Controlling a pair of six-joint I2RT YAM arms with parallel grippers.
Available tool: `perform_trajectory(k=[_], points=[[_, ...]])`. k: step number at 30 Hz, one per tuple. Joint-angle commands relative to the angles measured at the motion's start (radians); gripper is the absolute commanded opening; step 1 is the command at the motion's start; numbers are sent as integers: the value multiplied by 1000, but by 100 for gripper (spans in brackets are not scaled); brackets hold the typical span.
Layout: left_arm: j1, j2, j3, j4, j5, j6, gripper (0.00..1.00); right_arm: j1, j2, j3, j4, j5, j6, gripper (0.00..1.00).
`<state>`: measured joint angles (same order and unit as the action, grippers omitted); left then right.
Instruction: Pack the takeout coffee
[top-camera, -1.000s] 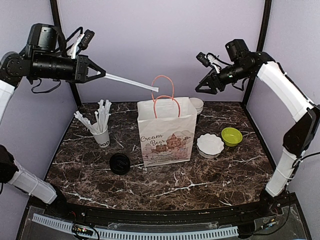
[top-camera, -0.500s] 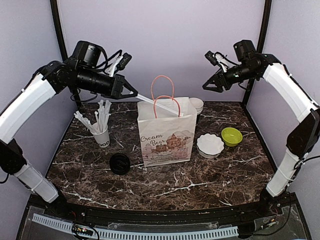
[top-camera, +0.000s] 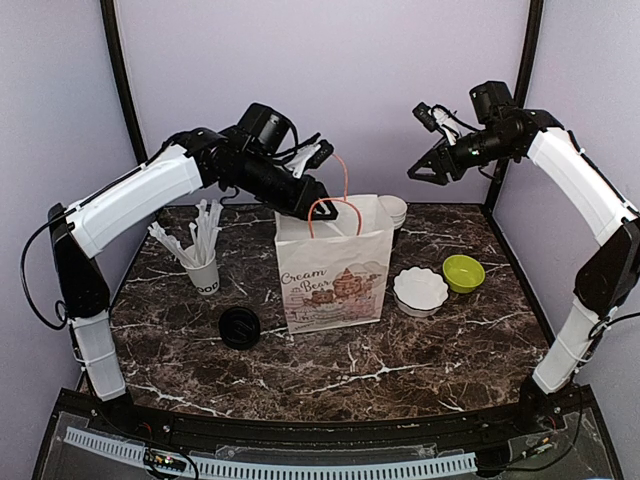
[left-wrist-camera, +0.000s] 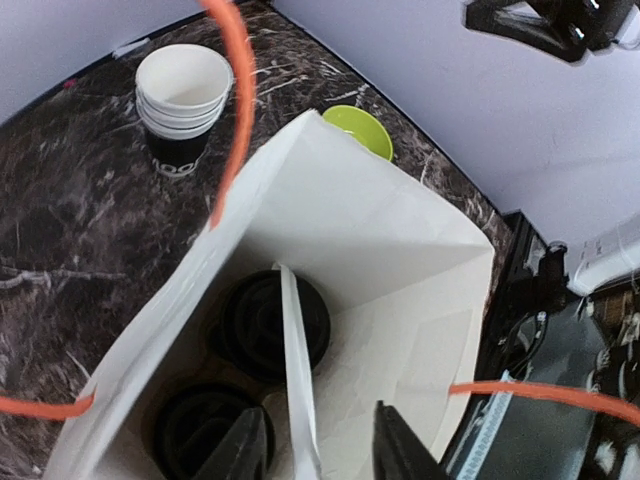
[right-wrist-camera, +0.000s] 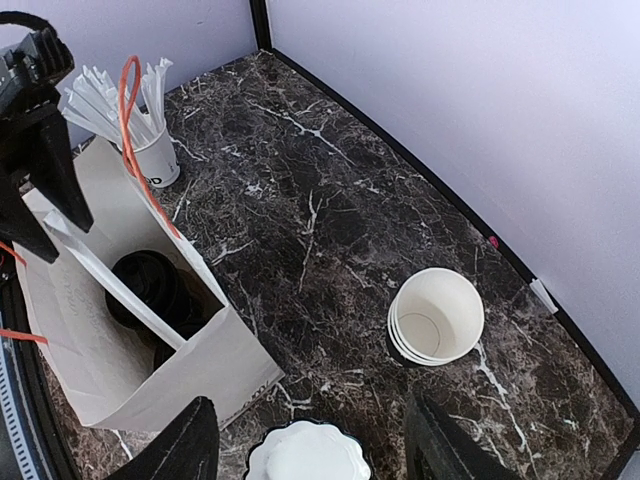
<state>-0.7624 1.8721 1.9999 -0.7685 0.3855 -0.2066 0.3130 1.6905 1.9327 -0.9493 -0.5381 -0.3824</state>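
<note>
**Top external view.** White paper bag with orange handles (top-camera: 333, 270) is standing mid-counter on the dark marbled counter (top-camera: 400, 360). The left tool (top-camera: 325, 207) is hovering over the bag's mouth, and the right tool (top-camera: 420, 172) is hanging high at far right, well apart from the bag. A black round lidded item (top-camera: 240, 327) is sitting left of the bag. It may be another takeout coffee, but I cannot tell whether it is a cup or only a lid.

**Left wrist view.** Two black lidded takeout coffee cups (left-wrist-camera: 275, 325) are sitting side by side in the bag's bottom. A long white paper-wrapped stick (left-wrist-camera: 297, 370) is leaning up between them. The left tool (left-wrist-camera: 318, 450) is showing its fingers spread to either side of the stick, pinching nothing.

**Right wrist view.** The right tool (right-wrist-camera: 315, 445) is standing wide apart and empty, looking down on the bag (right-wrist-camera: 200, 370) with the cups (right-wrist-camera: 150, 285) inside.

**Progress (judged).** Two coffees and one stick are packed. If the black item on the counter is a cup, it is waiting to be packed.
</note>
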Motion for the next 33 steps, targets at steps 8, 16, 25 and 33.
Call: perform_trajectory(k=[8, 16, 25, 33], points=[[-2, -276, 22, -133, -348, 90, 66, -7, -1, 15, 20, -32, 13, 64], [114, -450, -222, -323, -713, -26, 47, -6, 1, 9, 23, -36, 8, 64], [188, -527, -415, -354, -689, -81, 62, -8, 6, 3, 19, -47, 7, 63], [205, -491, -440, -312, -717, -57, 56, -8, -4, -7, 20, -50, 8, 64]])
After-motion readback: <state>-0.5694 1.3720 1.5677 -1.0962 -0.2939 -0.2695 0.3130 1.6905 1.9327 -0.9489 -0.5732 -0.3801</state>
